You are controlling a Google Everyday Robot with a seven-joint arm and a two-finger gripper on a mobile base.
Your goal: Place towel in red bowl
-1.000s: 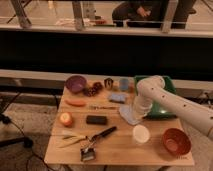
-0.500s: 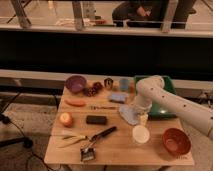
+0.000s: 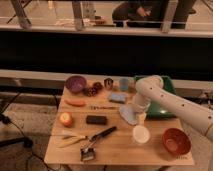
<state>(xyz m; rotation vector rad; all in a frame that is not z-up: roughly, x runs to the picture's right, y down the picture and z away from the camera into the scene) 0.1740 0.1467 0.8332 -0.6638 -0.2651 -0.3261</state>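
The towel [image 3: 128, 114], a floppy pale grey-blue cloth, lies on the wooden table [image 3: 115, 150] right of centre, beside the green tray. My gripper [image 3: 135, 110] points down at the towel's upper right part, at or just above the cloth, and the white arm reaches in from the right. The red bowl [image 3: 176, 141], glossy red-brown with an orange-red inside, stands at the table's front right corner and holds nothing I can see. It is well apart from the towel, with the white cup between them.
A white cup [image 3: 141, 134] stands just in front of the towel. A green tray [image 3: 162, 102] is behind the arm. A blue pad [image 3: 118, 97], a purple bowl [image 3: 76, 83], a carrot [image 3: 75, 103], a black block [image 3: 96, 119] and a brush [image 3: 97, 140] lie to the left.
The gripper has shifted slightly over the towel. The towel and the bowls have not moved.
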